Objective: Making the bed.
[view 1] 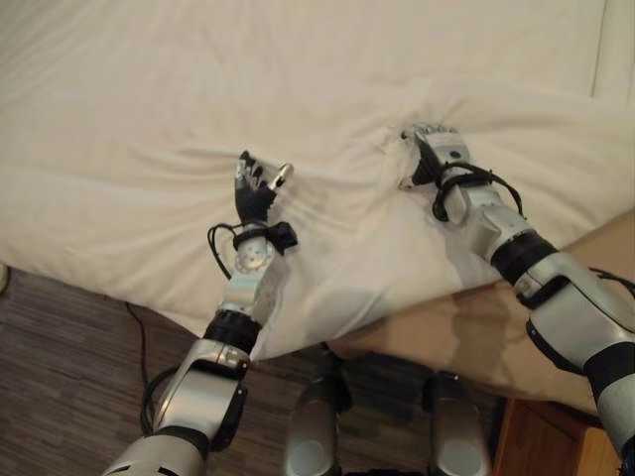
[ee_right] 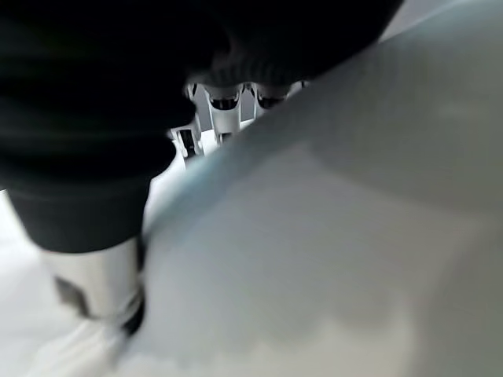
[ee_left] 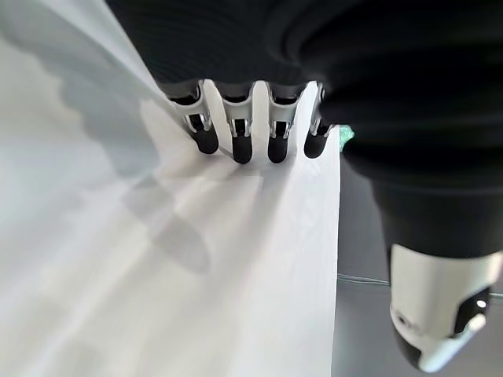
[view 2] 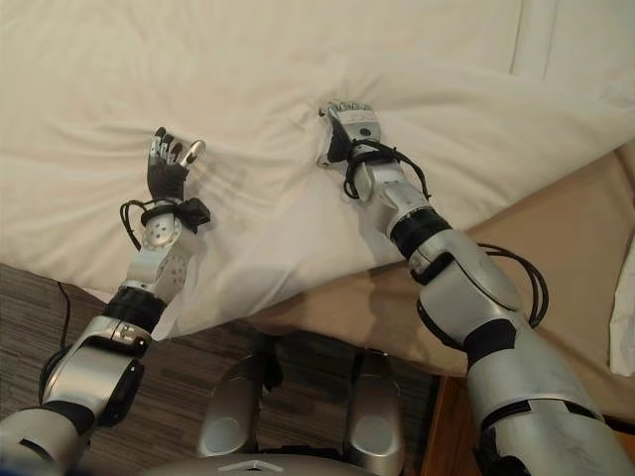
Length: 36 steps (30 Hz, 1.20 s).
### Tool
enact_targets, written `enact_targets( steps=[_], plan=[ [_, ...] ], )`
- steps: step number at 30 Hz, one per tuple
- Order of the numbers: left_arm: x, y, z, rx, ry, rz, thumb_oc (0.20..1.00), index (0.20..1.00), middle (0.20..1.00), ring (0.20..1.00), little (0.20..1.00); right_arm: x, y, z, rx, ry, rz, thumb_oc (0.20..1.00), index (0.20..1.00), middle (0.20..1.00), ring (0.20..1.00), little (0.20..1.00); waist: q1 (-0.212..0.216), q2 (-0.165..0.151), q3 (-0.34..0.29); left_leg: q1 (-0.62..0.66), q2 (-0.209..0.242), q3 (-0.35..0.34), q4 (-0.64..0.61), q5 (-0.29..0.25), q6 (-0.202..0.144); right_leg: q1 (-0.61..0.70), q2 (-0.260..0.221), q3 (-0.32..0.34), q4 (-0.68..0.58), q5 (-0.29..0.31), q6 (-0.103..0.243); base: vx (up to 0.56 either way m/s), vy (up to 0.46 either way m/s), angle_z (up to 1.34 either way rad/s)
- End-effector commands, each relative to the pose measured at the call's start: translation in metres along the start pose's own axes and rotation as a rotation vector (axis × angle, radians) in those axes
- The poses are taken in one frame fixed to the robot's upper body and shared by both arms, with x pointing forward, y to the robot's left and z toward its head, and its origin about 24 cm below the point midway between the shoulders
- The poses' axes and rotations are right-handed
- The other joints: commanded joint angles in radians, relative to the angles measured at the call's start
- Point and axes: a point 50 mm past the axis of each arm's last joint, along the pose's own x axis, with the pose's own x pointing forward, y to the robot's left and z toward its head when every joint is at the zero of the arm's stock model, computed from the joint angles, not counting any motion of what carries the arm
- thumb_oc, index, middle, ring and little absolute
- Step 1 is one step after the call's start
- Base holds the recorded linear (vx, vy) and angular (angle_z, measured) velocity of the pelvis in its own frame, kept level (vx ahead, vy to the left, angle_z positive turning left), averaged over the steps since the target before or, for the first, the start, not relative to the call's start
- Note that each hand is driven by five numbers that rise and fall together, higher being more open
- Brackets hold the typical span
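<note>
Looking down over a bed draped in a white duvet (view 1: 298, 79), soft and rumpled, spread across nearly the whole upper scene. Below its hanging edge, a tan mattress side (view 1: 466, 327) exposed toward the right, matte and smooth. Dark striped carpet (view 1: 69, 347) at lower left, a sliver of orange-brown wooden furniture (view 1: 541, 441) at lower right. A second white panel, possibly a pillow or headboard strip, along the far right edge (view 1: 615, 45).

Left hand (view 1: 255, 188) raised over the duvet near its front edge, fingers straight and fanned, thumb out to the side, holding nothing; in the left wrist view the dark fingertips (ee_left: 240, 145) stand over smooth white cloth with long shallow folds. Right hand (view 2: 349, 127) pressed down into the duvet further up the bed, creases radiating from it like a star, cloth bunched around the fingers. Right wrist view shows fingers (ee_right: 224, 102) half buried behind a swell of white fabric; whether curled round the cloth or merely pushing it, hard to tell.

Duvet corner drooping in a point between the two arms, past the bed's edge toward the carpet. Plenty of flat, unwrinkled duvet beyond both hands; open carpet to the left of the left arm.
</note>
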Motion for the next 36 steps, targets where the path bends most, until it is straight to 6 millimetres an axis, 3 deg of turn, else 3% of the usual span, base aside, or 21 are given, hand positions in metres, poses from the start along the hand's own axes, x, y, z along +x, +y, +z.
enact_targets(
  steps=[1, 2, 3, 4, 6, 7, 8, 9, 12, 15, 18, 28, 31, 32, 36],
  plan=[
    [-0.017, -0.005, 0.005, 0.027, -0.076, -0.150, 1.000, 1.000, 1.000, 1.000, 1.000, -0.016, 0.007, -0.024, 0.064, 0.058, -0.020, 0.200, 0.200, 0.200, 0.200, 0.200, -0.024, -0.074, -0.064, 0.157, 0.024, 0.039, 0.005, -0.108, -0.073, 0.008, -0.057, 0.031, 0.113, -0.145, 0.014, 0.07, 0.047, 0.15],
    [-0.018, -0.005, 0.004, 0.028, -0.072, -0.151, 1.000, 1.000, 1.000, 1.000, 1.000, -0.017, 0.008, -0.024, 0.064, 0.060, -0.017, 0.200, 0.200, 0.200, 0.200, 0.200, -0.022, -0.074, -0.068, 0.155, 0.025, 0.039, 0.005, -0.105, -0.073, 0.007, -0.055, 0.031, 0.108, -0.139, 0.012, 0.09, 0.034, 0.10],
    [-0.025, 0.000, -0.001, 0.021, -0.057, -0.155, 1.000, 1.000, 1.000, 1.000, 1.000, -0.027, 0.017, -0.028, 0.095, 0.059, -0.002, 0.200, 0.200, 0.200, 0.200, 0.200, -0.027, -0.079, -0.077, 0.174, 0.021, 0.041, 0.005, -0.117, -0.069, 0.029, -0.058, 0.030, 0.101, -0.143, 0.013, 0.16, 0.023, -0.04],
    [-0.043, 0.012, -0.019, 0.020, 0.007, -0.154, 1.000, 1.000, 1.000, 1.000, 1.000, -0.051, 0.039, -0.039, 0.163, 0.077, 0.048, 0.200, 0.200, 0.200, 0.200, 0.200, -0.035, -0.095, -0.106, 0.201, 0.018, 0.044, 0.005, -0.130, -0.063, 0.071, -0.055, 0.027, 0.074, -0.130, 0.012, 0.17, 0.027, -0.11],
    [-0.053, 0.019, -0.027, 0.018, 0.038, -0.157, 1.000, 1.000, 1.000, 1.000, 1.000, -0.064, 0.049, -0.045, 0.194, 0.090, 0.067, 0.200, 0.200, 0.200, 0.200, 0.200, -0.039, -0.108, -0.120, 0.224, 0.017, 0.045, 0.005, -0.139, -0.059, 0.102, -0.053, 0.025, 0.055, -0.127, 0.013, 0.12, 0.034, -0.18],
    [-0.063, 0.013, -0.033, -0.016, 0.058, -0.169, 1.000, 1.000, 1.000, 1.000, 1.000, -0.090, 0.102, 0.003, 0.301, 0.008, 0.203, 0.200, 0.200, 0.200, 0.200, 0.200, -0.040, -0.110, -0.125, 0.239, 0.013, 0.046, 0.005, -0.148, -0.053, 0.118, -0.053, 0.023, 0.046, -0.123, 0.012, 0.07, 0.039, -0.19],
    [-0.064, 0.013, -0.033, -0.015, 0.059, -0.168, 1.000, 1.000, 1.000, 1.000, 1.000, -0.090, 0.103, 0.004, 0.302, 0.008, 0.204, 0.200, 0.200, 0.200, 0.200, 0.200, -0.040, -0.111, -0.127, 0.238, 0.013, 0.046, 0.005, -0.148, -0.053, 0.118, -0.053, 0.024, 0.045, -0.122, 0.012, 0.11, 0.113, -0.34],
    [-0.072, 0.023, -0.044, -0.033, 0.102, -0.105, 1.000, 1.000, 1.000, 1.000, 1.000, -0.105, 0.117, 0.003, 0.341, 0.052, 0.191, 0.200, 0.200, 0.200, 0.200, 0.200, -0.042, -0.116, -0.139, 0.276, 0.008, 0.046, 0.005, -0.169, -0.046, 0.161, -0.058, 0.022, 0.026, -0.120, 0.016, 0.09, 0.112, -0.16],
    [-0.080, 0.036, -0.048, -0.029, 0.136, -0.085, 1.000, 1.000, 1.000, 1.000, 1.000, -0.116, 0.112, -0.012, 0.342, 0.081, 0.179, 0.200, 0.200, 0.200, 0.200, 0.200, -0.058, -0.147, -0.180, 0.319, 0.013, 0.074, 0.005, -0.178, -0.045, 0.201, -0.056, 0.023, -0.006, -0.097, 0.025, 0.11, 0.100, -0.09],
    [-0.089, 0.050, -0.049, -0.022, 0.150, -0.066, 1.000, 1.000, 1.000, 1.000, 1.000, -0.142, 0.117, -0.034, 0.383, 0.167, 0.189, 0.200, 0.200, 0.200, 0.200, 0.200, -0.087, -0.177, -0.212, 0.361, 0.017, 0.101, 0.005, -0.196, -0.044, 0.225, -0.056, 0.045, -0.028, -0.078, 0.037, 0.05, 0.069, -0.16],
    [-0.098, 0.060, -0.051, -0.019, 0.169, -0.041, 1.000, 1.000, 1.000, 1.000, 1.000, -0.159, 0.116, -0.043, 0.407, 0.198, 0.186, 0.200, 0.200, 0.200, 0.200, 0.200, -0.107, -0.190, -0.232, 0.381, 0.017, 0.122, 0.005, -0.201, -0.041, 0.228, -0.053, 0.060, -0.033, -0.065, 0.042, 0.02, 0.054, -0.48],
    [-0.113, 0.061, -0.058, -0.032, 0.208, -0.058, 1.000, 1.000, 1.000, 1.000, 1.000, -0.210, 0.126, -0.078, 0.405, 0.381, 0.211, 0.200, 0.200, 0.200, 0.200, 0.200, -0.197, -0.206, -0.256, 0.435, 0.022, 0.187, 0.005, -0.210, -0.041, 0.221, -0.043, 0.118, -0.044, -0.053, 0.049, 0.00, 0.043, -0.27],
    [-0.115, 0.065, -0.057, -0.045, 0.196, -0.025, 1.000, 1.000, 1.000, 1.000, 1.000, -0.241, 0.130, -0.094, 0.418, 0.492, 0.214, 0.200, 0.200, 0.200, 0.200, 0.200, -0.234, -0.209, -0.259, 0.447, 0.026, 0.204, 0.005, -0.216, -0.044, 0.217, -0.038, 0.131, -0.047, -0.058, 0.051, 0.00, -0.002, -0.24],
    [-0.115, 0.065, -0.057, -0.045, 0.196, -0.025, 1.000, 1.000, 1.000, 1.000, 1.000, -0.241, 0.129, -0.094, 0.418, 0.492, 0.214, 0.200, 0.200, 0.200, 0.200, 0.200, -0.233, -0.210, -0.260, 0.443, 0.027, 0.205, 0.005, -0.210, -0.044, 0.213, -0.036, 0.133, -0.046, -0.054, 0.048, -0.02, -0.024, -0.26],
    [-0.114, 0.063, -0.058, -0.059, 0.192, 0.015, 1.000, 1.000, 1.000, 1.000, 1.000, -0.278, 0.144, -0.103, 0.422, 0.614, 0.265, 0.200, 0.200, 0.200, 0.200, 0.200, -0.279, -0.216, -0.257, 0.455, 0.032, 0.220, 0.005, -0.215, -0.047, 0.209, -0.026, 0.154, -0.048, -0.061, 0.050, 0.00, -0.016, -0.10]
  ],
)
